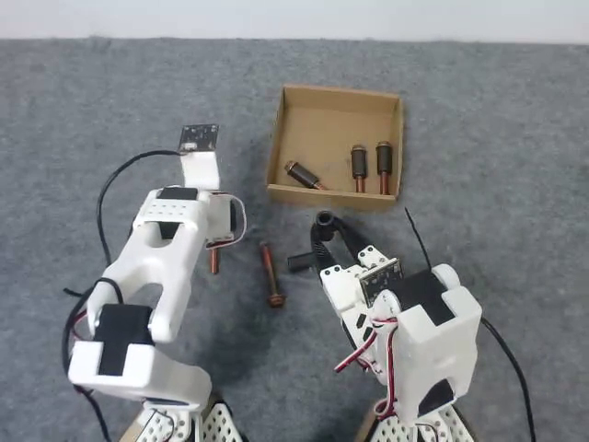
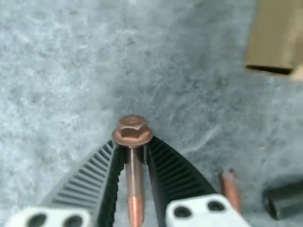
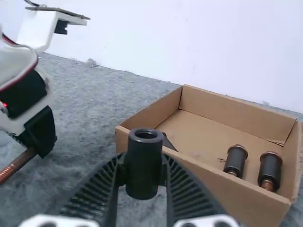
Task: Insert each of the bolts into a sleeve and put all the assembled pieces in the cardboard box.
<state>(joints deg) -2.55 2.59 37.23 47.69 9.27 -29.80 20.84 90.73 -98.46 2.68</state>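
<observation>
My left gripper (image 1: 217,247) (image 2: 133,147) is shut on a copper bolt (image 2: 133,133) (image 1: 214,262), whose hex head sticks out past the fingertips above the carpet. My right gripper (image 1: 324,226) (image 3: 143,166) is shut on an upright black sleeve (image 3: 143,161) (image 1: 324,220) just in front of the cardboard box (image 1: 280,124) (image 3: 142,118). A second bolt (image 1: 270,274) (image 2: 230,188) lies loose on the carpet between the arms. Beside it lies another black sleeve (image 1: 300,261) (image 2: 283,201). Three assembled pieces lie in the box (image 1: 304,174) (image 1: 359,166) (image 1: 384,162).
Grey carpet (image 1: 497,184) covers the table, with a white wall along its far edge. The left arm's gripper with its bolt (image 3: 16,165) appears in the right wrist view, off to the side of the box. Open carpet lies to the left and right of the box.
</observation>
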